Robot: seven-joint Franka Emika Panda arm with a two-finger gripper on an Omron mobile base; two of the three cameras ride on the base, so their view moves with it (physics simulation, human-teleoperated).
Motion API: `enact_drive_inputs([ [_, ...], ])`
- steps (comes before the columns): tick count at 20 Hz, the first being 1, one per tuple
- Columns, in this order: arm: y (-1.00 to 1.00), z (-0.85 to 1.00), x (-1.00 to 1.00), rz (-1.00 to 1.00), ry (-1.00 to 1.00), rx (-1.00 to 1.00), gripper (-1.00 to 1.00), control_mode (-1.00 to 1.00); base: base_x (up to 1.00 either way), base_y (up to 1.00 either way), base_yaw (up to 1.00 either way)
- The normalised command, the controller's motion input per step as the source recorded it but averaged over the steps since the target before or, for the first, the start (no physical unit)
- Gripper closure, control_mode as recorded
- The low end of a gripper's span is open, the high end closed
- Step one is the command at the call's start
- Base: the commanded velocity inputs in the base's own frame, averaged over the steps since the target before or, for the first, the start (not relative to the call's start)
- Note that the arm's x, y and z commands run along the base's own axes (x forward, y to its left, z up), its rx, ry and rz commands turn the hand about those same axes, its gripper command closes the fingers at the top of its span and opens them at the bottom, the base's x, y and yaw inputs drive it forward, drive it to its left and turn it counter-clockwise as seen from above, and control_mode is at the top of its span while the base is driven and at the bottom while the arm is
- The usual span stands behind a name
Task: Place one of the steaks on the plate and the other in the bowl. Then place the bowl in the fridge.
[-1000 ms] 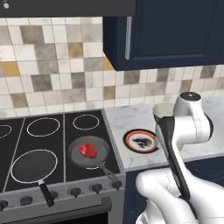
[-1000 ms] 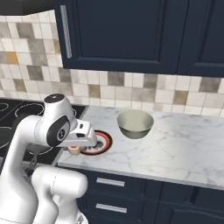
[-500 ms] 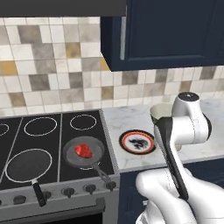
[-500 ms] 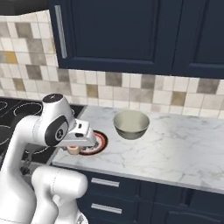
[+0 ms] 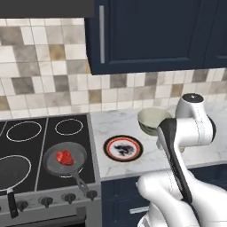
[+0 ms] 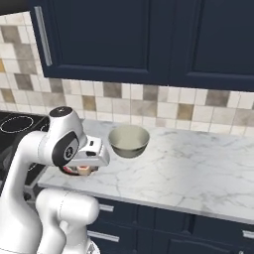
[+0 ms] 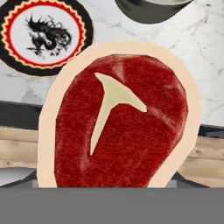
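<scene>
I have one steak (image 7: 118, 124) right up against my hand camera, a red slab with a pale fat rim and a cream T-shaped bone mark, covering most of that view. The fingers themselves are hidden behind it, so I cannot tell from these pictures how they stand, though the meat hangs at the hand with the plate and the desk edge behind it. In the right base view a sliver of red and pale meat (image 6: 82, 170) peeks out under the white wrist block, at the near edge of the desk (image 6: 198, 168).

The plate (image 5: 123, 148), black rim, red ring, white centre with a dark dragon figure, sits on the marble desk just right of the stove (image 5: 26, 146), near the front edge. In the hand view it (image 7: 41, 35) lies beyond the held steak, to the upper left, and it carries nothing.

The bowl (image 6: 129, 141) stands on the desk farther back and to the right of the plate, cream inside, grey-olive outside, upright. From the left base view I see it (image 5: 150, 119) partly hidden by my arm's forearm.

The second steak (image 5: 64, 157) lies in the small dark frying pan (image 5: 66, 160) on the stove's near right burner, the pan's handle pointing toward me. Another pan (image 5: 11, 175) sits on the near left burner.
</scene>
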Motion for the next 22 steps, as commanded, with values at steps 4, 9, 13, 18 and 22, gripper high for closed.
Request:
enact_drive_inputs([
  [4, 0.00, 0.00, 0.00, 0.00, 0.00, 0.00, 1.00, 1.00, 0.61, 0.00, 0.08],
  [9, 0.01, 0.00, 0.09, 0.02, 0.00, 0.00, 1.00, -1.00, 0.41, 0.00, 0.05],
  [13, 0.23, -0.11, 0.79, 0.18, -0.03, 0.01, 1.00, -1.00, 0.00, 0.00, 0.00],
  [18, 0.81, -0.25, 0.69, 0.14, 0.04, 0.00, 1.00, -1.00, 0.00, 0.00, 0.00],
  [22, 0.73, -0.61, 0.64, 0.10, 0.04, -0.03, 1.00, -1.00, 0.00, 0.00, 0.00],
])
